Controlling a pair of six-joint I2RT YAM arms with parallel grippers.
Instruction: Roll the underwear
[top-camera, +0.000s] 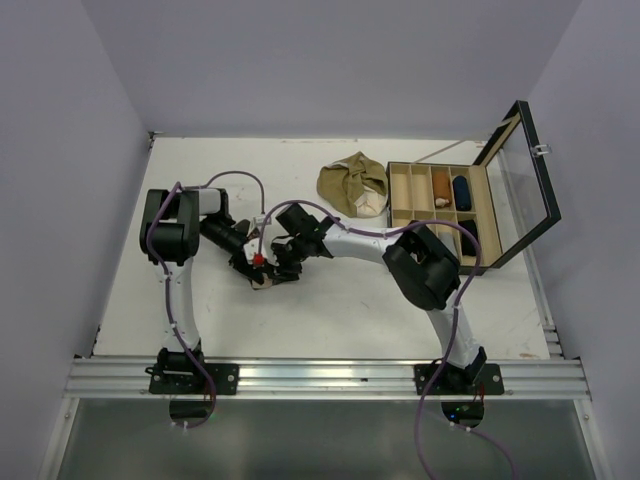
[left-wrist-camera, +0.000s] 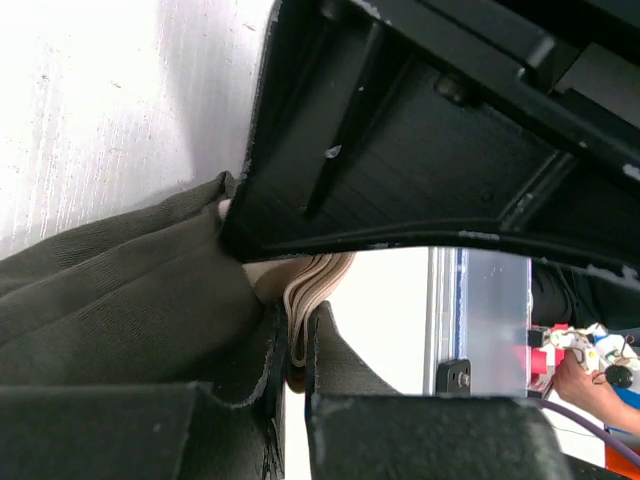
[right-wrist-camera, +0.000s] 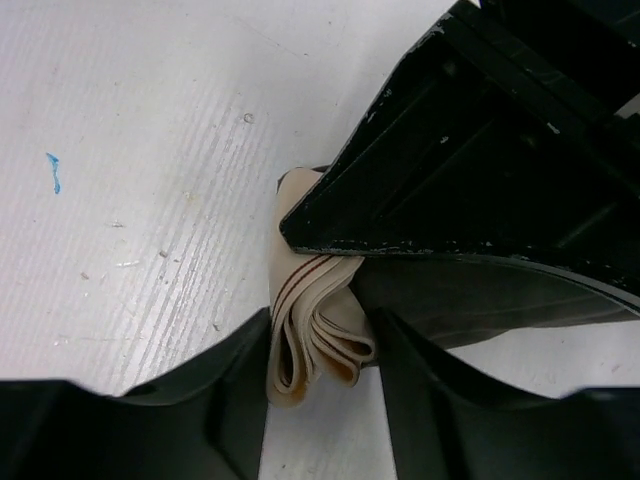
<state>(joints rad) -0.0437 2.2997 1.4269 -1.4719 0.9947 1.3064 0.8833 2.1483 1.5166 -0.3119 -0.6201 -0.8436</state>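
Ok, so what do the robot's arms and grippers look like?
Both the left arm and right arm have white links, bulky black joints and a thin purple cable trailing along them. The left gripper and right gripper are black with scuffed edges.

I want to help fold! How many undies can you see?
2. A dark one is held mid-table by the left gripper; an olive-tan one lies crumpled beside the open box. Rolled things in the box may be more.
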